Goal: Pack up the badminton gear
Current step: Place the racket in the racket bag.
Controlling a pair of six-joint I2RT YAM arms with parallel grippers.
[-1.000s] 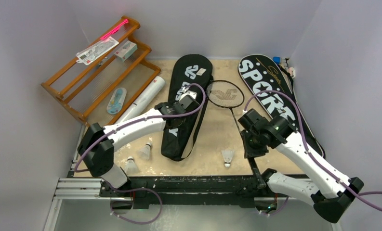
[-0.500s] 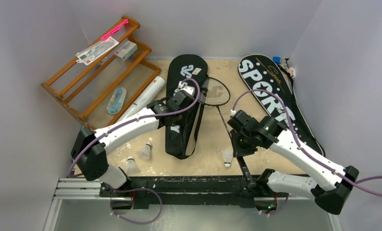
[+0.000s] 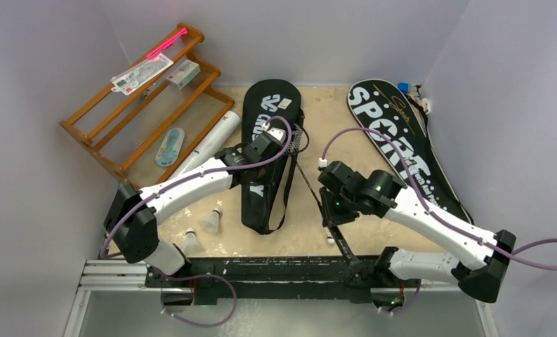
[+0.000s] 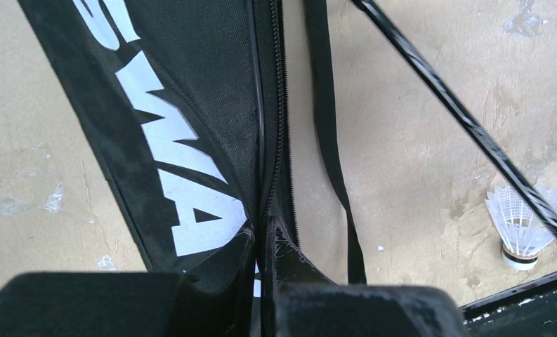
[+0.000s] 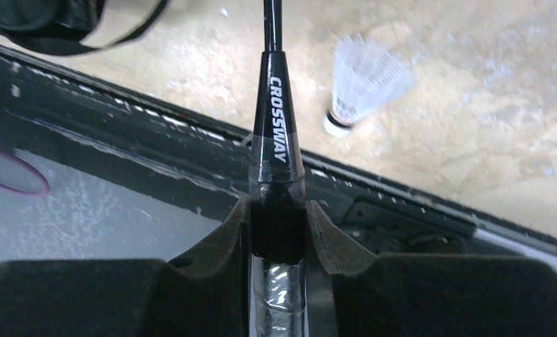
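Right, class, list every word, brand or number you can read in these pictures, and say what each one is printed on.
"CROSSWAY": white, on the shaft of the racket.
"SPORT": white, on the right black bag; further letters are hidden.
"WA": white, on the left black bag, part of a longer word.
Too small to read: card and carton on the rack, red mark on the tube.

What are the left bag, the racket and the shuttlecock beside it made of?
Bag: matte woven cloth, likely synthetic, judging by the visible weave; printed white letters and a zip. Racket: glossy black shaft, perhaps carbon or metal; shiny wrapped handle. Shuttlecock: white ribbed vanes, feather or plastic, hard to tell.
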